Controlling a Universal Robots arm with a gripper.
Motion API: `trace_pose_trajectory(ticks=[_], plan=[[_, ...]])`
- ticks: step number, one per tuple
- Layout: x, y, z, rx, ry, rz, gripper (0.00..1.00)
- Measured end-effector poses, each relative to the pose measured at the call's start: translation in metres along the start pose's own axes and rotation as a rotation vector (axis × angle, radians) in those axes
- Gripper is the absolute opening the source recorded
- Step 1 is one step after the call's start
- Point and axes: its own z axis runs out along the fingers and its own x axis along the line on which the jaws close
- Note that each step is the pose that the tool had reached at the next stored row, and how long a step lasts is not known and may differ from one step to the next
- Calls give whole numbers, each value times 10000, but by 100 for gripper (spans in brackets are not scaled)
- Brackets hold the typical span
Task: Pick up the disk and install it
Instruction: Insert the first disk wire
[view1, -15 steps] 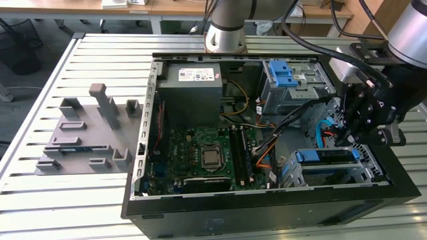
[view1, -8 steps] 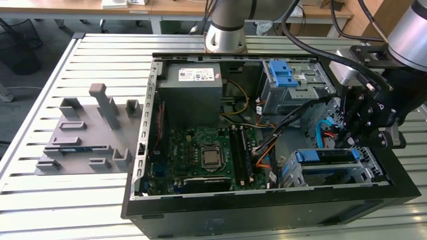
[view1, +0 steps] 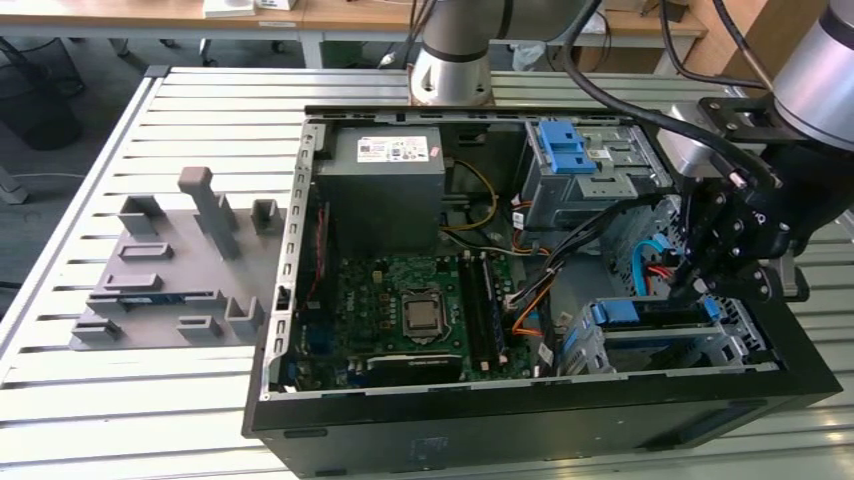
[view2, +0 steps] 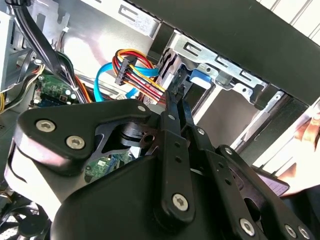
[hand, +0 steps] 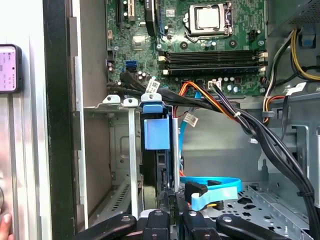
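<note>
The disk (view1: 647, 313) stands on edge in the lower drive bay at the front corner of the open computer case, on the exterior view's right. Its blue carrier bracket (hand: 156, 131) shows between the bay's metal rails in the first wrist view, and a blue corner of the bracket (view2: 199, 78) appears in the second wrist view. My gripper (view1: 685, 290) hangs directly over that bay. Its fingers lie close together with no gap, and the gripper's tips (view2: 176, 92) reach down to the end of the disk. The gripper (hand: 170, 201) meets the disk's dark edge there.
Bundled power cables (hand: 235, 117) and a light-blue data cable (hand: 210, 192) run beside the bay. The motherboard (view1: 414, 300), grey power supply (view1: 387, 185) and upper bay with a blue latch (view1: 567, 150) fill the case. A grey fixture plate (view1: 174, 270) lies on the table. A person's hand (view2: 305, 150) is outside the case wall.
</note>
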Motion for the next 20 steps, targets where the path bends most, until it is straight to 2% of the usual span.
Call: trace_pose_trajectory(ticks=[4, 20], plan=[[27, -2, 14, -1, -2, 22, 16], [26, -1, 67, 2, -2, -80, 16]])
